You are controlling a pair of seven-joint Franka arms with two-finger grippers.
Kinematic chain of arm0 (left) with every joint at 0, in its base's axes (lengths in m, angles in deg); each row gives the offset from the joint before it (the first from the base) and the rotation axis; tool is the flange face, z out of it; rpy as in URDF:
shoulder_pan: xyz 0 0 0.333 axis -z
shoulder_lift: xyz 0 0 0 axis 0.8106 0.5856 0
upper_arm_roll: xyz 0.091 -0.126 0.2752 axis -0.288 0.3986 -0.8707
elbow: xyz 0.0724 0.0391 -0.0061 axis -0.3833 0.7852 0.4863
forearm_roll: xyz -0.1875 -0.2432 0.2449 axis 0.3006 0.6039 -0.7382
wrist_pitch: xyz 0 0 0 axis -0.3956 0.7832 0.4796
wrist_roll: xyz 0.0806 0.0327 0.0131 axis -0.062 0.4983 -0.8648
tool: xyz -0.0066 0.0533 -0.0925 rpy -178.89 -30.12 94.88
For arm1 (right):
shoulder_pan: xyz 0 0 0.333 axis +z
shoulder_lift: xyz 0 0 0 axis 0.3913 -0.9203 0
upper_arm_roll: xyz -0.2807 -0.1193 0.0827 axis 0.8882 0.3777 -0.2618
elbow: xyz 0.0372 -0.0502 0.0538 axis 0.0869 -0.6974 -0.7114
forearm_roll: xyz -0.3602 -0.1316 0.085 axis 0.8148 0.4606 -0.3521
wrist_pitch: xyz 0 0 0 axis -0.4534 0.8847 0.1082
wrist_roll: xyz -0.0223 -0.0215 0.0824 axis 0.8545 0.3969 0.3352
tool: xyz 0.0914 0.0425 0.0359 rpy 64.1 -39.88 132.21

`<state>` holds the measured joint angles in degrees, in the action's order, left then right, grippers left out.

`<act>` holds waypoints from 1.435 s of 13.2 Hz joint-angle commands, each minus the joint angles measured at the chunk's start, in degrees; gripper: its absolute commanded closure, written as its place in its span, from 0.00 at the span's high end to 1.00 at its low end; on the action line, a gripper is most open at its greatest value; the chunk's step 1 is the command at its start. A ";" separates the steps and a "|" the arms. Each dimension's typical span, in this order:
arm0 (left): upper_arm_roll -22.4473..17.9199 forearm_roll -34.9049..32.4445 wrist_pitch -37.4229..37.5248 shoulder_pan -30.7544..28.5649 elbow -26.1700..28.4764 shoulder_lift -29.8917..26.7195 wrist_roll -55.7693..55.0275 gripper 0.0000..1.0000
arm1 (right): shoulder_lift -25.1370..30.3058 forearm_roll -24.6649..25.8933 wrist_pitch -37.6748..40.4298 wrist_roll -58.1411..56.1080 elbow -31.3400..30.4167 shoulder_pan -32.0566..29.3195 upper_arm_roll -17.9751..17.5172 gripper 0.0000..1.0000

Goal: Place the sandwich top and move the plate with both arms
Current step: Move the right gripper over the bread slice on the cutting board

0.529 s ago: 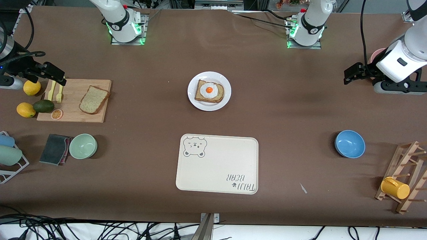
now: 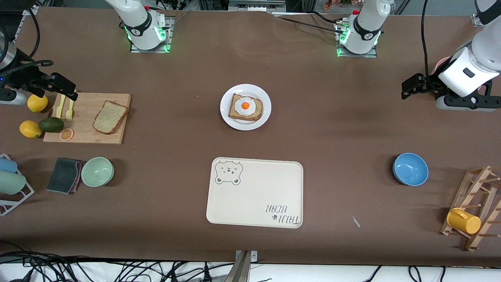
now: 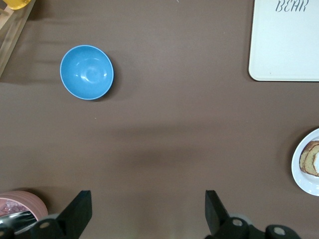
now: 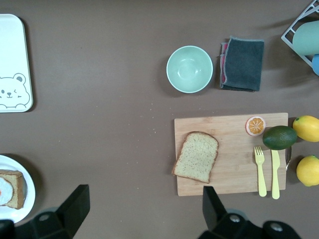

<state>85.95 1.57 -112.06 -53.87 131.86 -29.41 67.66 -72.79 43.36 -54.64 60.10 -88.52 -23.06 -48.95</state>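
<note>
The sandwich top (image 2: 110,117), a plain speckled bread slice, lies on a wooden cutting board (image 2: 86,135) at the right arm's end of the table; it also shows in the right wrist view (image 4: 197,156). The white plate (image 2: 244,124) holds an egg-topped bread slice (image 2: 245,106) mid-table; its rim shows in the right wrist view (image 4: 30,181) and the left wrist view (image 3: 298,172). My right gripper (image 2: 66,88) (image 4: 142,199) is open and empty above the board's end by the cutlery. My left gripper (image 2: 411,86) (image 3: 147,204) is open and empty over bare table at the left arm's end.
A cream bear-print tray (image 2: 254,192) lies nearer the camera than the plate. A blue bowl (image 2: 410,169), a green bowl (image 2: 97,171), a dark cloth (image 2: 63,175), lemons and an avocado (image 2: 51,124), and a rack with a yellow mug (image 2: 463,221) stand around.
My left gripper has not moved. The right arm and the bread have not moved.
</note>
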 commanded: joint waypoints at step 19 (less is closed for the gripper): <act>0.57 0.12 2.34 0.07 -1.71 0.92 -0.12 1.00 | 8.34 1.05 -32.31 4.75 -35.26 -1.29 -9.07 1.00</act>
<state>86.41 1.57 -111.01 -53.85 131.83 -29.21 67.59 -67.16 43.41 -78.02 61.75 -114.80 -23.47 -55.46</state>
